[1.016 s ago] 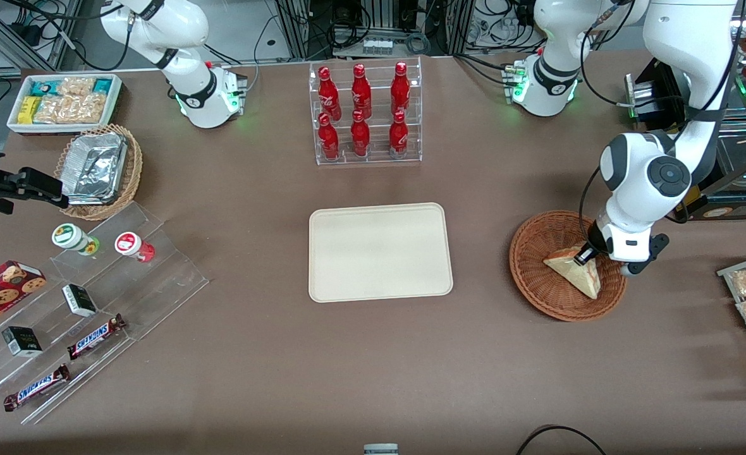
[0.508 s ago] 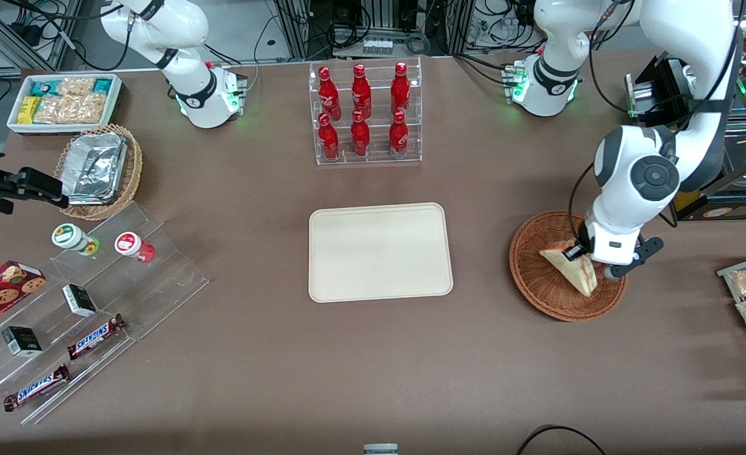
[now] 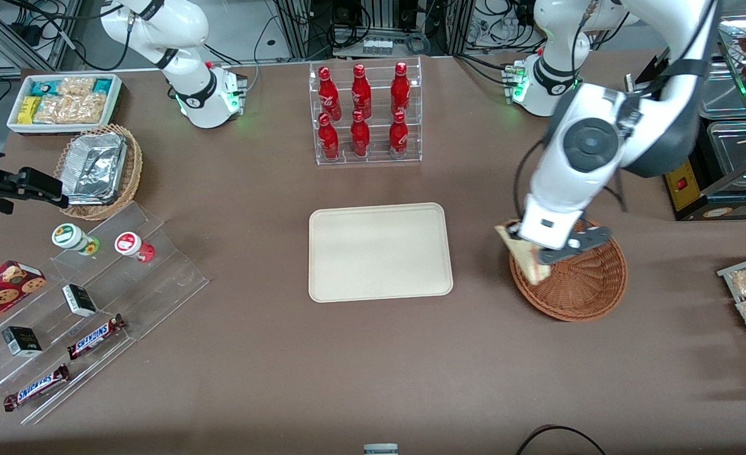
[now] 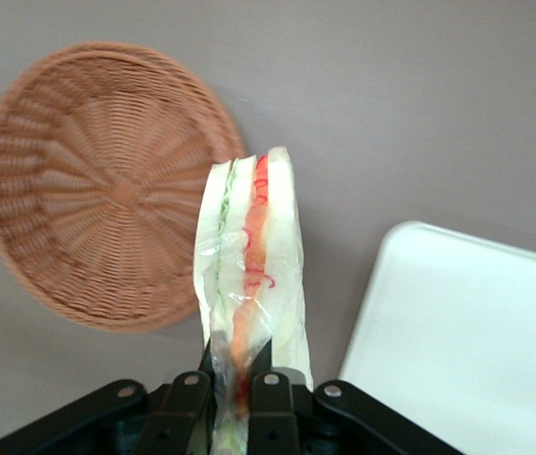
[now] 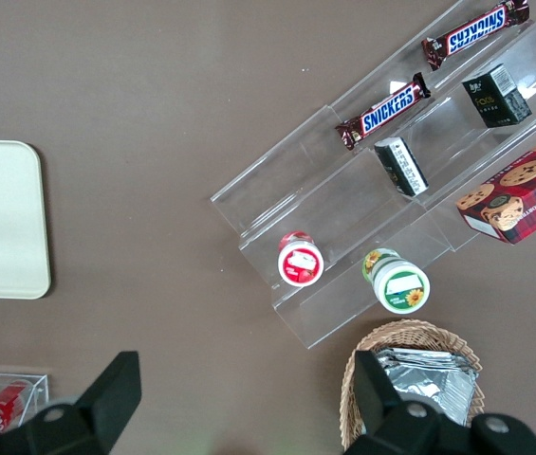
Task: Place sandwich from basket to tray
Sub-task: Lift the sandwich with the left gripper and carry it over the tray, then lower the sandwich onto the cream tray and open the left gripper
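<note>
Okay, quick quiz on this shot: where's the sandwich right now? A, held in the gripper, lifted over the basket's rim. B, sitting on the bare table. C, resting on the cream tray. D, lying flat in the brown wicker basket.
A: the gripper is shut on the sandwich, which hangs over the rim of the basket on the side toward the tray, which holds nothing.

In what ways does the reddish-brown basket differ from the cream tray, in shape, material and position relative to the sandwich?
The basket is round and woven from reddish-brown wicker; the tray is rectangular with rounded corners, smooth and cream. The basket has sloping walls like a bowl, while the tray is flat with a low rim. The sandwich, clamped in the pincer, hangs over the basket's rim, not over the tray. Both hold nothing now and rest on the brown table.
</note>
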### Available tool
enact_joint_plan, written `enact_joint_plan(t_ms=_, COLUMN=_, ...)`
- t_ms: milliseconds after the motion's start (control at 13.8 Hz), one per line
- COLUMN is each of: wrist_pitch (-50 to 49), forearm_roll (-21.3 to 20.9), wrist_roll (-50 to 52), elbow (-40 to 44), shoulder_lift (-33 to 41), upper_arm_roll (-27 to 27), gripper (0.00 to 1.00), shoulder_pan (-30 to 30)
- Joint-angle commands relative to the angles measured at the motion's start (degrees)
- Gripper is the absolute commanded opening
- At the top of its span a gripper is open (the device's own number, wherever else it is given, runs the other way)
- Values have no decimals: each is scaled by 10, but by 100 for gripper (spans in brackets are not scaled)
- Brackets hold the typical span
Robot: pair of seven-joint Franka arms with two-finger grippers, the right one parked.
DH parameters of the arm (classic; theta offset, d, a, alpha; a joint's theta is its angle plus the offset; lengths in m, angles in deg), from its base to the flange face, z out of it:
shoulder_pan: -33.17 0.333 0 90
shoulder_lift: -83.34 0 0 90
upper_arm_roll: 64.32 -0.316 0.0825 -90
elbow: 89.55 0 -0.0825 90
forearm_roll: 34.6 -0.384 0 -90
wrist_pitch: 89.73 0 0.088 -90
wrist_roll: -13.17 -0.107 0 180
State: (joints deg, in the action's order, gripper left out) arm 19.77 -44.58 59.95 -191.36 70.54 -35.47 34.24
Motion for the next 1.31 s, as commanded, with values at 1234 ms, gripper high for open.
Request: enact_joint_plan(t_ms=1234, wrist_pitch=41, forearm_roll=-196, wrist_roll=126, elbow=245, shoulder_lift=-333, upper_arm_roll=28, gripper=0, shoulder_pan=-261)
